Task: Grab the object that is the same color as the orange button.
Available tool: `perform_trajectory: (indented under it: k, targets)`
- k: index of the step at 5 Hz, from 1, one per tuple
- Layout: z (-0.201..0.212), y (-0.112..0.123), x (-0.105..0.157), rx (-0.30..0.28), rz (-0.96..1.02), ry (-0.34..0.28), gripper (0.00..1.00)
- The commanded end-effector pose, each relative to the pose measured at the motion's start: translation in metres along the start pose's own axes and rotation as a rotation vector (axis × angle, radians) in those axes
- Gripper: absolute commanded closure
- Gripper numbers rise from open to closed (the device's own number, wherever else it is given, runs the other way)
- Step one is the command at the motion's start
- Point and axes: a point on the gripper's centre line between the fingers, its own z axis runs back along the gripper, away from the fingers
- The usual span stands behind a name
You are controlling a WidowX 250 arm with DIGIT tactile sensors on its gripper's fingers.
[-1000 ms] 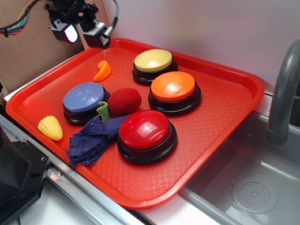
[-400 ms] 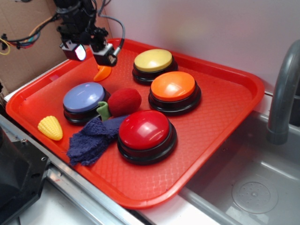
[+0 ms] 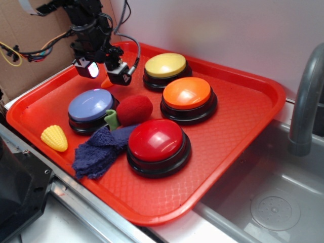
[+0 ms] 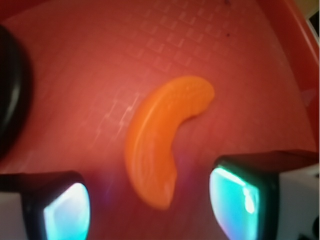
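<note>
While the gripper (image 3: 104, 72) hangs low over the far-left part of the red tray (image 3: 243, 121), its two fingers stand apart with nothing between their pads. From the wrist view, the object (image 4: 162, 145), a small curved orange toy, lies flat on the tray floor in the gap between the finger (image 4: 55, 205) on one side and the other finger, touching neither. From outside, it sits beyond the blue button (image 3: 91, 106), left of the orange button (image 3: 187, 93).
</note>
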Motion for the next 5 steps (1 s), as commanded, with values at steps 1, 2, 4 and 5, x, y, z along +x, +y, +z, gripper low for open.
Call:
perform_trajectory:
  k: [1,2,4,5]
  targets:
    - [0.0016,0.0058,0.0156,0.03,0.006,-0.043,0.0]
    - [-0.0006,0.0068,0.016,0.035,0.012,-0.041,1.0]
    - [-0.0035,0.0089,0.016,0.034,0.027,-0.031,1.0]
    - [-0.0041,0.0105,0.0151,0.029,0.039,-0.012,1.0]
